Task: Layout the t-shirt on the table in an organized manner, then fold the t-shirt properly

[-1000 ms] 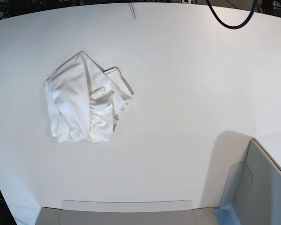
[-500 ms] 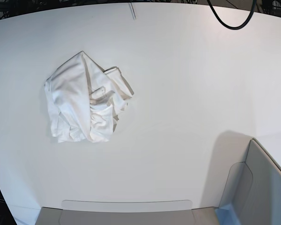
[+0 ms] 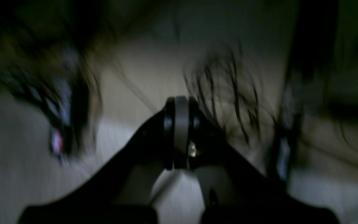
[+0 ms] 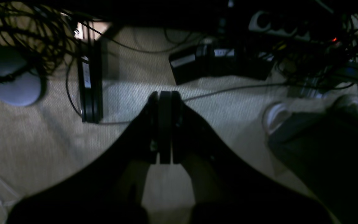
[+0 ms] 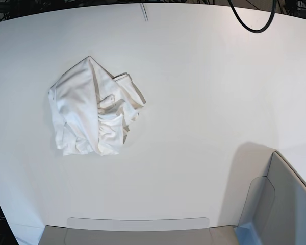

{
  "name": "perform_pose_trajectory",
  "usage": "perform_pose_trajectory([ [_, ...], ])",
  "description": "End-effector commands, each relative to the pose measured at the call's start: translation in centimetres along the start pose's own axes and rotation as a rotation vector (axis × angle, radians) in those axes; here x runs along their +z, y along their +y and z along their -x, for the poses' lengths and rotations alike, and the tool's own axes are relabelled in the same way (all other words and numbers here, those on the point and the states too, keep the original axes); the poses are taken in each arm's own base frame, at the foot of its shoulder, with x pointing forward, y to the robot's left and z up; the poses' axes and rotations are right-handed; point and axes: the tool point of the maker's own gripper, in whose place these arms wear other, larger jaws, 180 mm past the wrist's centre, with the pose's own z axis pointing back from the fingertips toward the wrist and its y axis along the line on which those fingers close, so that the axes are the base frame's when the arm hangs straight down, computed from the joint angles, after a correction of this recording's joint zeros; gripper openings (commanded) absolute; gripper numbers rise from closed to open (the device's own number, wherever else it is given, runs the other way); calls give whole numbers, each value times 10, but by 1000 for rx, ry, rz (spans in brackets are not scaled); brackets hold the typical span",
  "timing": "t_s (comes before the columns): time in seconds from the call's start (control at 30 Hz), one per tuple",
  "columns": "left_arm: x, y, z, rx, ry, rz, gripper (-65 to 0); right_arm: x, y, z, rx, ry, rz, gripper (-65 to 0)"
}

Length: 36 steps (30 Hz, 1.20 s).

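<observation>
Since the left wrist view is badly smeared, little can be read there beyond the left gripper (image 3: 181, 133), its jaws pressed together on nothing, hanging over carpet and blurred cables rather than over the table; that blur suggests quick motion, and a fast swing towards the tabletop edge risks a knock.

Sharper, the right wrist view shows the right gripper (image 4: 165, 130) likewise closed and empty, above beige floor, with black cables (image 4: 42, 37) and a shoe (image 4: 277, 116) nearby. An arm rising from here could snag a cable.

From the base view, the shirt (image 5: 93, 108) lies as a crumpled heap on the table (image 5: 204, 102), left of centre, print hidden, no arm near it. A bin (image 5: 283, 204) stands at the near corner. Pinching a random fold may lift several layers together and leave the shirt twisted instead of spread.
</observation>
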Motion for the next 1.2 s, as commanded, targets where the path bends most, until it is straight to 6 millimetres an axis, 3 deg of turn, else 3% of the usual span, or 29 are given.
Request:
perform_pose_trajectory([
  [0.0, 21, 13, 1, -21, -56, -19, -647, 11, -5, 3, 7, -28, 7, -650],
  [0.1, 40, 17, -18, -28, -205, -28, -646, 27, -3, -2, 7, -125, 0, -650],
  [0.17, 48, 18, -16, -31, -216, -26, -646, 39, 0, -4, 6, -178, -5, -650],
  [0.37, 52, 24, -26, -8, -266, -85, -646, 47, -1, 0, -16, -186, 21, -650],
  [0.43, 52, 34, -39, -13, -324, -120, -646, 51, -2, -5, -37, -220, 39, -650],
  [0.57, 64, 45, -72, -10, -462, -183, -646, 63, 4, -33, -79, -348, 43, -650],
  [0.77, 94, 55, -127, -24, -660, -238, -646, 104, 26, -85, -114, -552, -23, -650],
  [0.97, 104, 53, -153, -18, -741, -258, -646, 142, 41, -135, -151, -712, -67, -649],
  [1.17, 108, 61, -186, -12, -852, -292, -646, 165, 26, -170, -215, -820, -18, -649],
])
